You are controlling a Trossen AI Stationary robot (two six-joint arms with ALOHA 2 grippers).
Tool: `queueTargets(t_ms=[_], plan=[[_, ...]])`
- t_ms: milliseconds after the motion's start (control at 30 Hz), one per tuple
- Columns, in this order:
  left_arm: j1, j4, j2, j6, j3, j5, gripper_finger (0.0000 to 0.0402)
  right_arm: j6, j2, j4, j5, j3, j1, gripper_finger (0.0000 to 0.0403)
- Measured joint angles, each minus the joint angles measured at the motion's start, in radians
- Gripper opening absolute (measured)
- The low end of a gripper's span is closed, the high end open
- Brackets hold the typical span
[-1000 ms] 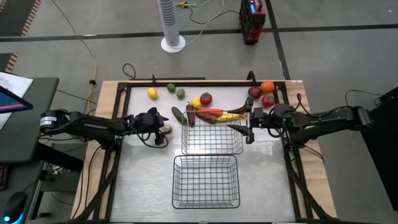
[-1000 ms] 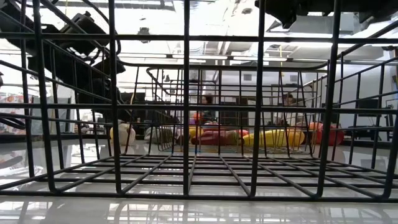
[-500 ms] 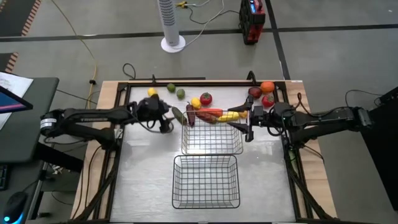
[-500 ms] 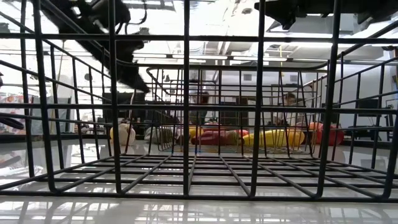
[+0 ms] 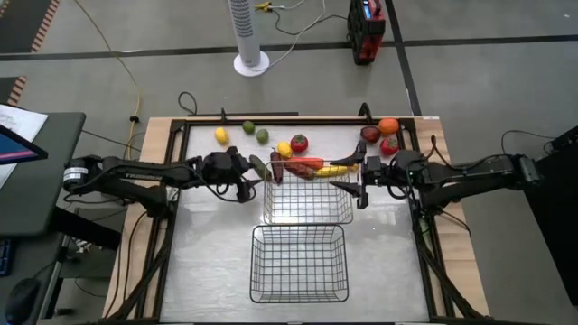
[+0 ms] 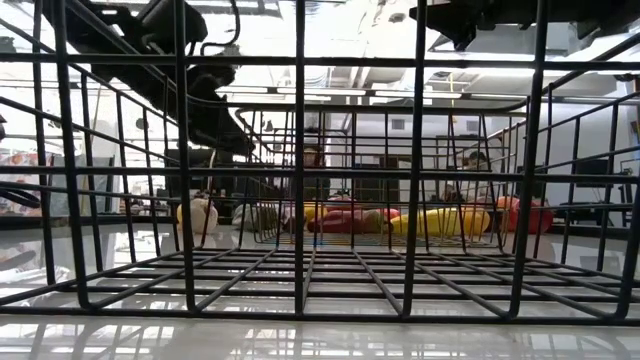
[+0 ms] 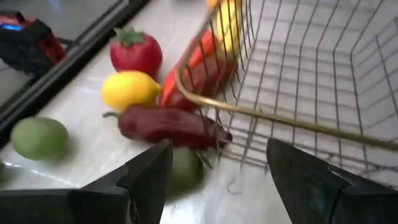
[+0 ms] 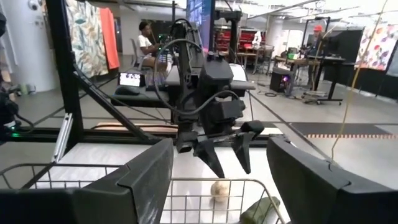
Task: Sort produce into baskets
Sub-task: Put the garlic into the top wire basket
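**Left gripper hanging over the produce by the far basket**

Pale and glossy, the table top is carrying two wire baskets down its middle: the near basket toward the front edge and the far basket just behind it. Most of the produce is lying along the back edge. A lemon and two limes are sitting toward the back left corner, while an orange and a red apple are sitting toward the back right corner. Another lemon, a tomato, a dark red pepper and a green cucumber are lying against the far basket's back left corner, with the pepper touching its wire.

The left gripper is hovering just beside that corner, above the cucumber; its fingers are standing apart with nothing between them. A garlic bulb is resting on the table below it.

The right gripper is waiting at the far basket's right side, jaws parted and holding nothing.

Beyond the table, a white tower fan is standing on the floor, and a seated person is showing in the room.
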Motion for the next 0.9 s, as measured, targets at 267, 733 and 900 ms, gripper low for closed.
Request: queueTargets(t_ms=[267,733,900], plan=[[-0.002,-0.125,-0.003,0.006,0.001,-0.007,0.0249,0.005,0.000,0.001,-0.008,0.000,0.005,0.0286],[0.012,-0.170,0.211,0.106,0.006,-0.061,0.0249,0.005,0.000,0.000,-0.010,0.000,0.006,0.0286],[0.011,-0.171,0.237,0.105,0.006,-0.058,0.0249,0.005,0.000,-0.015,-0.011,0.000,0.010,0.0286]])
